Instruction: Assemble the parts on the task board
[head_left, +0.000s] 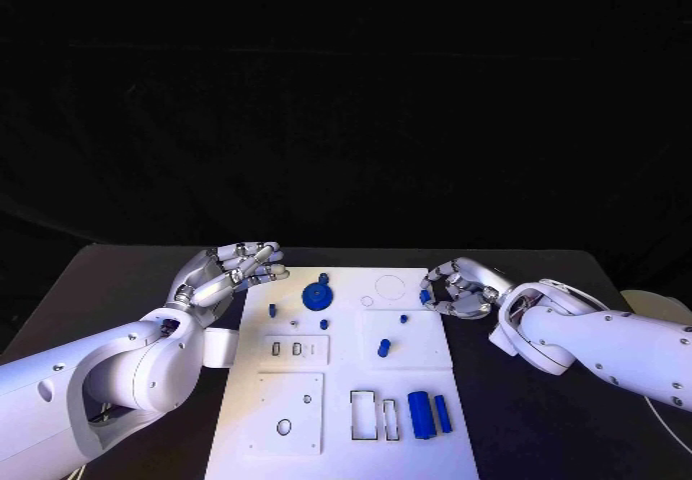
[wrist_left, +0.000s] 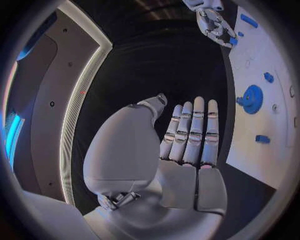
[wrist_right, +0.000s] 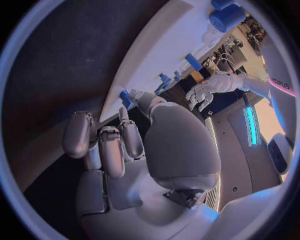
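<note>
Looks like early days here. The task board sits mid-counter with most parts loose: a blue gear near the far end and two blue bars lying by empty slots at the near end. The right hand is pinching a small blue piece at the board's far right edge. The left hand hovers beside the board, fingers apart, holding nothing. Plenty left, I'd guess.

Head camera looks down at white rectangular task board; wrist cameras sit close behind palms, both sharing board edge.
</note>
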